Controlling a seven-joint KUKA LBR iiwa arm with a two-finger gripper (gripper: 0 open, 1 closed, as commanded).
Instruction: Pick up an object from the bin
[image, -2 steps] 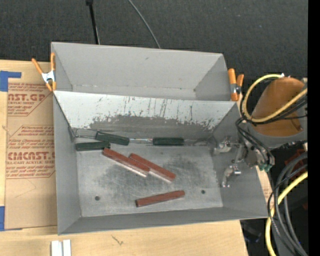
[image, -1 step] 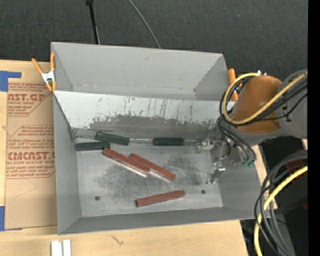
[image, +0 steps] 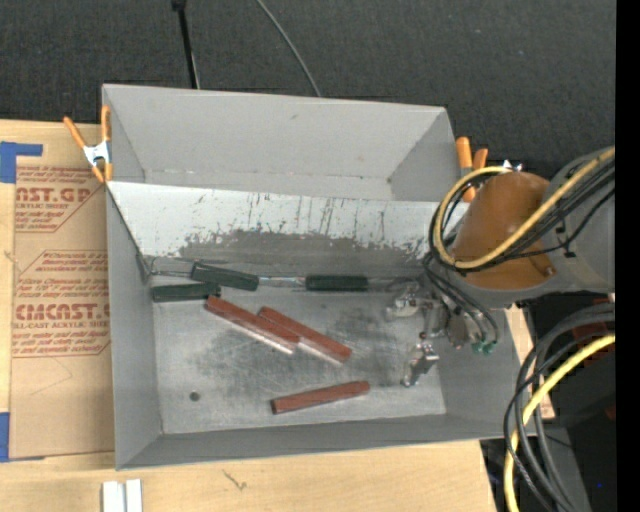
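Note:
My gripper (image: 409, 339) hangs low over the right side of the bin floor. Its fingers stand open, one tip toward the back wall and one toward the front, with only bare floor between them. The nearest loose thing is a reddish-brown flat bar (image: 320, 396), lying to the left of the front fingertip near the front wall. Two more reddish-brown bars (image: 279, 329) lie slantwise side by side in the middle of the bin, well left of the gripper. A dark green-handled tool (image: 336, 284) lies along the back wall, left of the rear fingertip.
Two more dark-handled tools (image: 203, 283) lie at the back left corner against the wall. The arm with its orange cover and looping cables reaches in over the bin's right wall. The bin's walls slope steeply around the floor.

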